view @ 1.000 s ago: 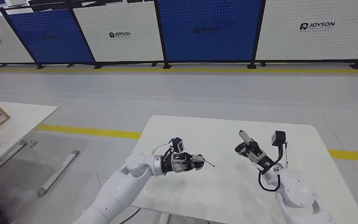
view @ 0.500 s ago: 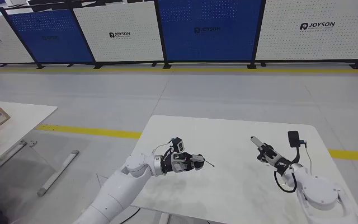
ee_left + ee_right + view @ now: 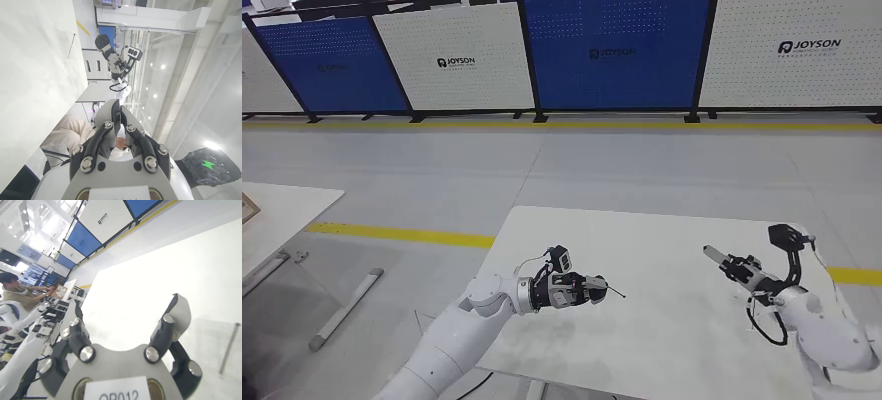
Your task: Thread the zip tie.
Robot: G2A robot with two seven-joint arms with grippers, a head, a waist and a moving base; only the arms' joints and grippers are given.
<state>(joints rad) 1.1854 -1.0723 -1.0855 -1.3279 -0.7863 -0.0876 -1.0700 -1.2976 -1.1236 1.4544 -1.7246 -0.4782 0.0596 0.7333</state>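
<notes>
Across the white desk, seen from my remote station, the two pincers hung well apart, one toward each side, with bare desktop between them. On the robot's right, the right pincer was raised over the desk and released, its fingers spread wide with nothing between them. I read that as a tool ready to come down on something. Nearer the desk's left-centre, the left pincer was held level above the surface, pointing across toward its partner. It was clenched, the pads all but meeting. My judgement was that it sat aloft so that whatever it gripped was offered in open air, where a tail can be fed through a head without the desktop in the way. The zip tie lay flat and straight on the desk near the right pincer, off to one side and touching neither finger. Its small head was at the end farther from that wrist camera. Lying on that side of the desk, it looked placed for the right pincer to collect. Smallest of all, a thin dark strand with a knob at its end jutted past the left pincer's tip in the top view. I took it for the end of a tie pinched there, though I could not be sure, since the left wrist view gave me only a dark sliver between the pads. The tie on the desk was unlooped, so threading looked not yet done.
</notes>
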